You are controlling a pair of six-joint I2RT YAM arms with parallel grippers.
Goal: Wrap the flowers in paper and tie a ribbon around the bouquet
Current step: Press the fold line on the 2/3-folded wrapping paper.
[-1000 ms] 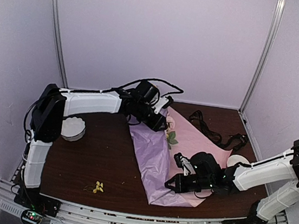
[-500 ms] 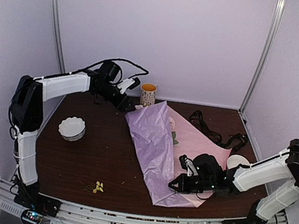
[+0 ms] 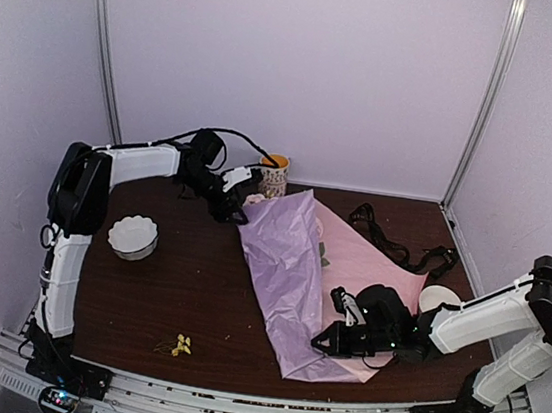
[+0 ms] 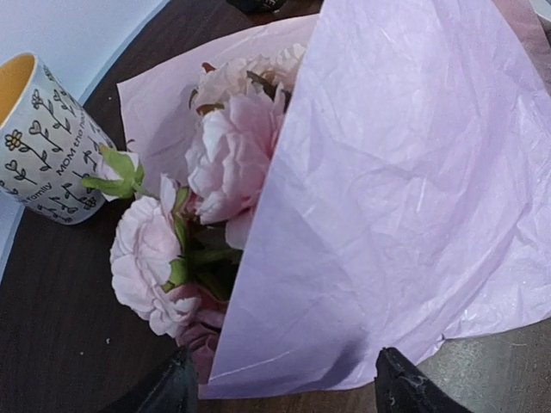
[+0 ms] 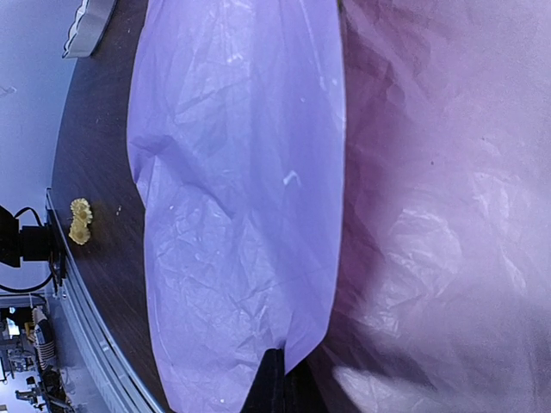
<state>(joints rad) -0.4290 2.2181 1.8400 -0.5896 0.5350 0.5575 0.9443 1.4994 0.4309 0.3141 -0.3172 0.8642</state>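
Observation:
The lilac-pink paper (image 3: 284, 268) lies across the table's middle, one flap folded over the flowers (image 3: 318, 242). In the left wrist view pale pink flowers (image 4: 228, 163) poke out from under the paper (image 4: 396, 189). My left gripper (image 3: 239, 205) (image 4: 288, 391) is open at the flap's far corner and holds nothing. My right gripper (image 3: 320, 341) (image 5: 277, 379) is shut at the near end, with the edge of the paper flap (image 5: 241, 172) puckered at its tips. The black ribbon (image 3: 392, 246) lies at the back right.
A patterned mug (image 3: 275, 174) (image 4: 43, 146) stands close behind the left gripper. One white bowl (image 3: 133, 236) sits at the left, another (image 3: 436, 297) behind the right arm. A sprig of yellow blossoms (image 3: 180, 346) (image 5: 80, 221) lies near the front edge.
The left gripper opened and let go of the paper flap, swung left and back, then came in near the mug. The flap now lies over the flowers. The right gripper stayed put.

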